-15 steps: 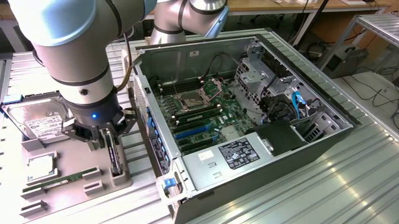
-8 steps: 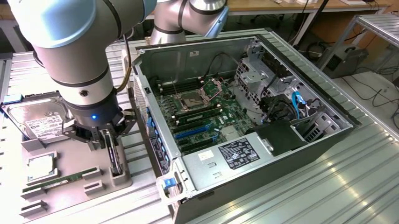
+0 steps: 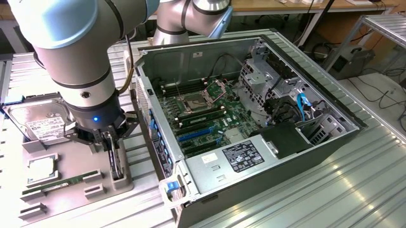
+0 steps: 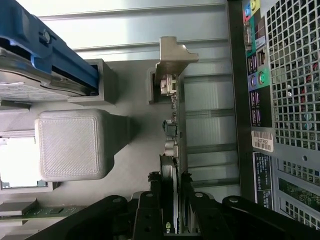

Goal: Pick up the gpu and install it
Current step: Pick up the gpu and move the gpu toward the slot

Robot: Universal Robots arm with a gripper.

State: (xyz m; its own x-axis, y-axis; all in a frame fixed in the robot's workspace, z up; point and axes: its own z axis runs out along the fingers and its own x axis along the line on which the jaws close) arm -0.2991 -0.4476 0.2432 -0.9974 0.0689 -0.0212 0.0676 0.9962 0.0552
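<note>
Where the robot arm (image 3: 70,52) ends over the grey parts tray (image 3: 76,190), we see the gripper (image 3: 109,142) set low around the upper edge of the gpu (image 3: 116,164). The black card stands on edge in a narrow slot of the tray, on the side nearest the computer case (image 3: 285,71). Whether the gripper has clamped the card or merely sits astride it, we cannot tell.

Through the wrist view the gripper (image 4: 171,187) straddles one end of the gpu (image 4: 176,125), while the silver bracket (image 4: 172,60) stands at the card's other end, against a raised post of the tray (image 4: 135,150). Just beside the card is a square grey block (image 4: 70,145), and past it lies the hard drive (image 4: 25,85) under a blue rail.

In the exterior view, the tray also carries a green RAM stick (image 3: 60,184) in a long slot, a square processor (image 3: 41,170) and the hard drive (image 3: 41,121) with its white label, all on the exterior view's left of the gpu.

Just beyond the tray lies the case, on its side and open — we can see the green motherboard (image 3: 203,118) with its blue slots (image 3: 193,135), a labelled power supply (image 3: 244,156) and blue cables (image 3: 303,102). Its rear panel, with coloured ports (image 4: 260,75), shows in the wrist view near the card. Everything rests on a ribbed metal table (image 3: 355,190).
</note>
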